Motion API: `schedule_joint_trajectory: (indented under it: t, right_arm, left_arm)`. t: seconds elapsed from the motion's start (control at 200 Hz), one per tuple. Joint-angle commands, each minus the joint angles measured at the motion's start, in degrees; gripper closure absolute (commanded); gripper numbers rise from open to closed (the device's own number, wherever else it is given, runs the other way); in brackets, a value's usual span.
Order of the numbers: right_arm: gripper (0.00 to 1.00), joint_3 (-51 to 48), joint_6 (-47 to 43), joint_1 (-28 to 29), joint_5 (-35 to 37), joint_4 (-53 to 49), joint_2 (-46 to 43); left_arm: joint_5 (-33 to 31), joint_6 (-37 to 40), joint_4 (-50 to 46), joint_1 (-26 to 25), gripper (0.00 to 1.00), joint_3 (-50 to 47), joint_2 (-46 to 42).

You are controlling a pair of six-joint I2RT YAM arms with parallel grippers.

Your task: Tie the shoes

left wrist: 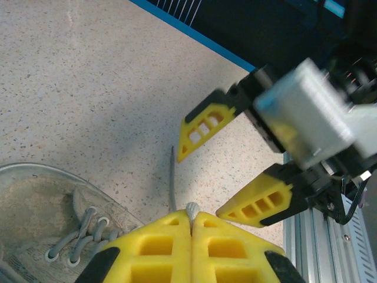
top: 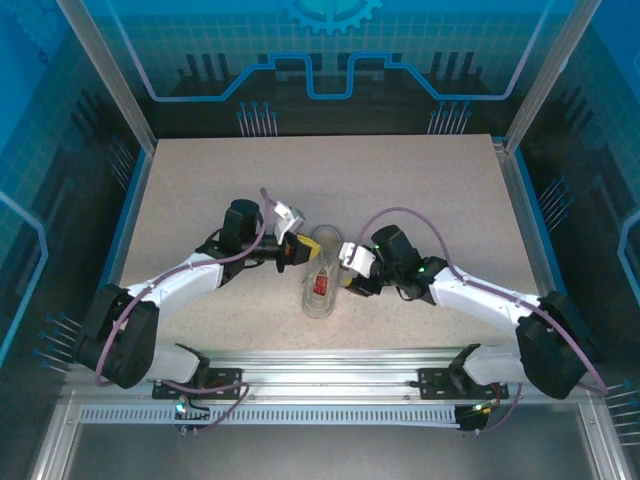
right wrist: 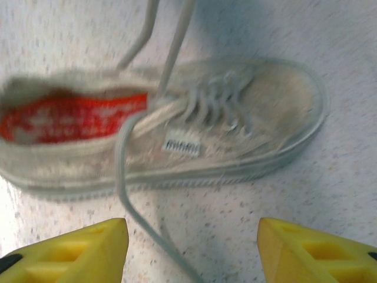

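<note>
One sneaker (top: pixel 320 268) lay at the centre of a speckled beige tabletop (top: pixel 330 180), toe toward the far edge, red patch (right wrist: pixel 70 121) showing inside. Blue-lit panels (top: pixel 330 60) in an aluminium frame enclosed the far end and both sides.

The left arm's fingers (left wrist: pixel 191 242) were pressed closed on the end of a thin white lace (left wrist: pixel 172 177), just beside the sneaker's left flank. The right arm's fingers (right wrist: pixel 82 250) stood spread apart on the shoe's right side, gripping nothing. A loose lace strand (right wrist: pixel 125 194) trailed over the tabletop between them.

The two sets of fingers faced each other near the shoe. Bare tabletop surrounded the sneaker, with the far and side edges well apart from it.
</note>
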Motion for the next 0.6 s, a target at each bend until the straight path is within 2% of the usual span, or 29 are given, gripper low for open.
schedule_joint_trajectory:
  t: [0.0,0.4,0.595]
  right_arm:
    - [0.40,2.6,-5.4,-0.3,0.1,-4.0,3.7]
    - [0.39,3.8,-9.1,1.2,-3.9,-5.1,10.4]
    - [0.39,6.7,-9.5,2.7,0.9,-4.9,15.8]
  left_arm:
    - [0.9,-0.3,0.2,0.5,1.00,0.9,-0.6]
    - [1.6,-1.7,1.7,1.7,1.00,0.9,0.6]
    - [1.4,-2.5,2.5,1.9,1.00,0.1,0.5]
